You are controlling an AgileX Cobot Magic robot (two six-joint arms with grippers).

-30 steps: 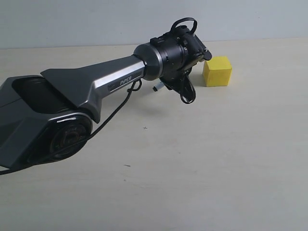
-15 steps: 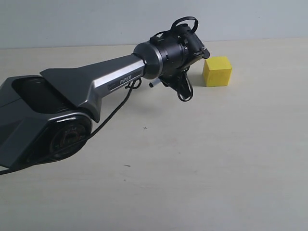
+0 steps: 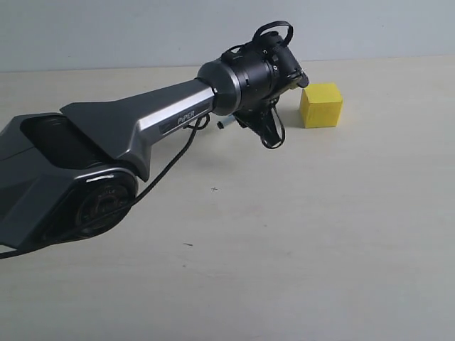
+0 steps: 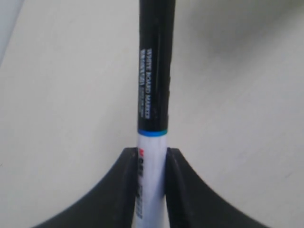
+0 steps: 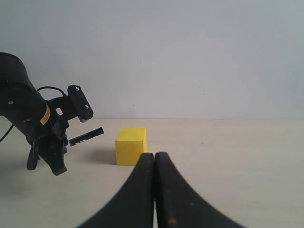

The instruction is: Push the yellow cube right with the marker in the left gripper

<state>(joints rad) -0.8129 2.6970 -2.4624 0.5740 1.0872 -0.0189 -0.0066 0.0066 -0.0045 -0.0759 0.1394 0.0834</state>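
Note:
My left gripper (image 4: 152,156) is shut on the marker (image 4: 153,71), its jaws pinching the white barrel just below the blue ring, with the black cap sticking out ahead. In the exterior view the left gripper (image 3: 288,74) hangs just left of the yellow cube (image 3: 321,104), and only the marker's rear end (image 3: 222,124) shows behind the wrist. The right wrist view shows the marker's cap (image 5: 90,134) pointing at the yellow cube (image 5: 130,146), with a small gap between them. My right gripper (image 5: 154,157) is shut with nothing in it, well above the table in front of the cube.
The beige table (image 3: 306,234) ends at a pale wall (image 3: 142,28) behind the cube. The left arm's grey link (image 3: 142,124) and base span the left of the exterior view. A black cable loop (image 3: 274,135) dangles under the left wrist.
The left wrist has lifted slightly and turned, so the marker's rear end sits a little higher and further left. The yellow cube has not moved.

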